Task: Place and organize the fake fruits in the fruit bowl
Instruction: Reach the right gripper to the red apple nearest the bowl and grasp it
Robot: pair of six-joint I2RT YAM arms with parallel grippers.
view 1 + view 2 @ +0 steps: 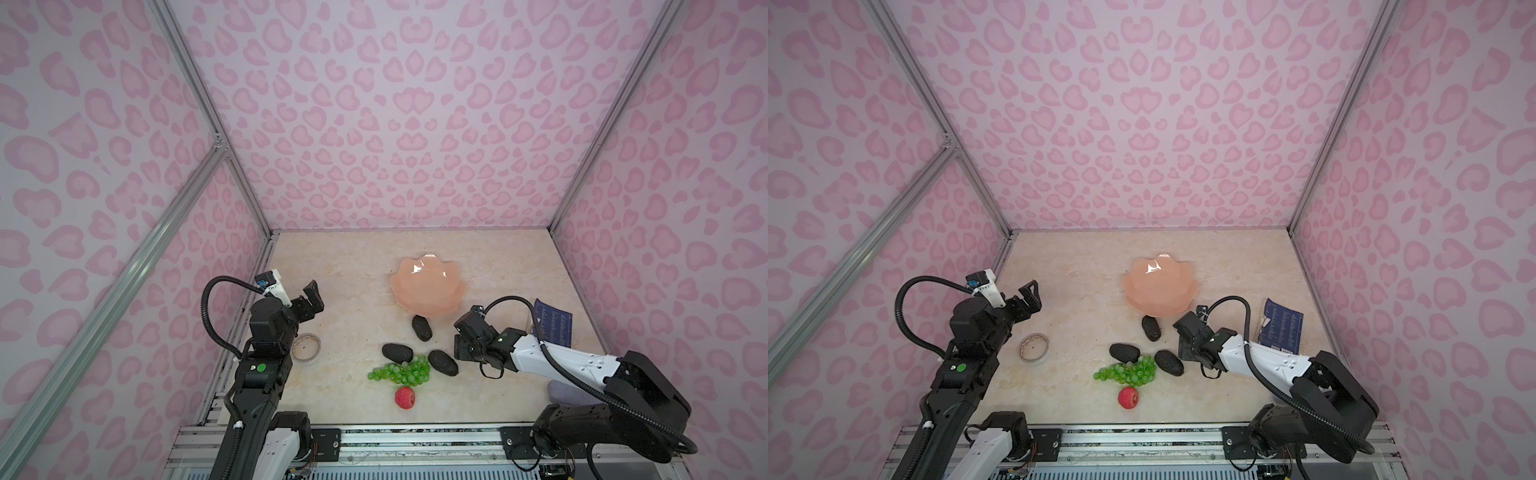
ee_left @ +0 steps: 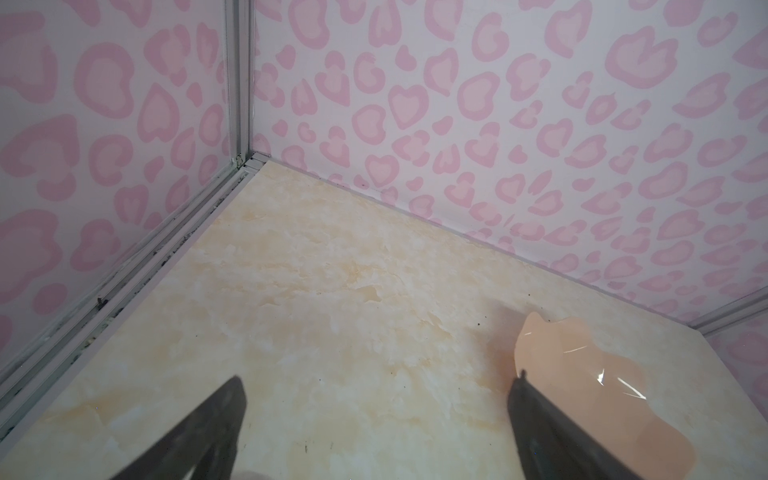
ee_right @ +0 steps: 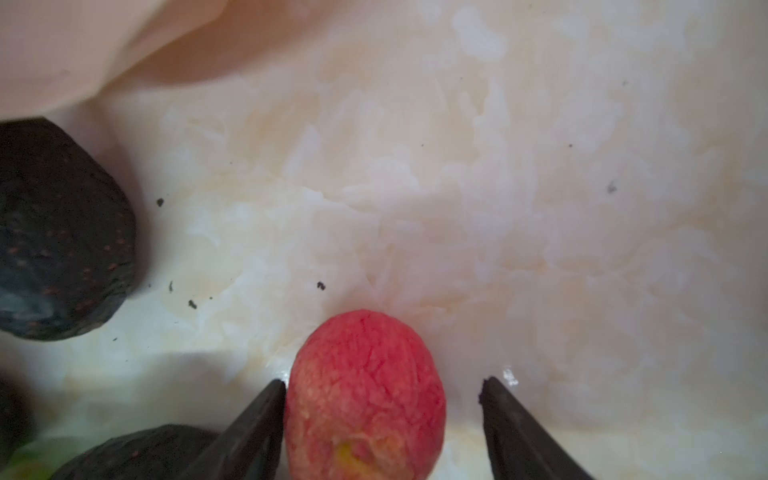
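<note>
Top views, read from the left. At the left edge, note the left gripper (image 1: pixel 314 296) up off the table (image 1: pixel 340 266), jaws spread wide, nothing between them. Just near of it, close beside the left arm, a clear ring (image 1: pixel 307 360) lying flat.

Toward the middle, grapes (image 1: pixel 401 372) on the table, with a left avocado (image 1: pixel 397 353) against their far side and a right avocado (image 1: pixel 443 362) at their right end. Near of the grapes, close but apart, an apple (image 1: pixel 405 397). Far of that cluster, a far avocado (image 1: pixel 422 327) lying just near of the bowl (image 1: pixel 426 286); touching its rim or not, cannot tell. Bowl at mid-table, right of centre, with all visible fruit on the table outside it.

Just right of the right avocado and near of the bowl, the right gripper (image 3: pixel 383 383), low and pointed down at the table. From the right wrist view: a second apple (image 3: pixel 365 357) resting on the table between the jaws, one finger (image 3: pixel 257 415) against its side, the other standing apart from it, so not clenched and no grasp. Hidden under the gripper in both top views.

Farther right, a dark blue booklet (image 1: pixel 555 322) by the right wall. Near of it, a lilac pad (image 1: pixel 559 392), mostly covered by the right arm.
</note>
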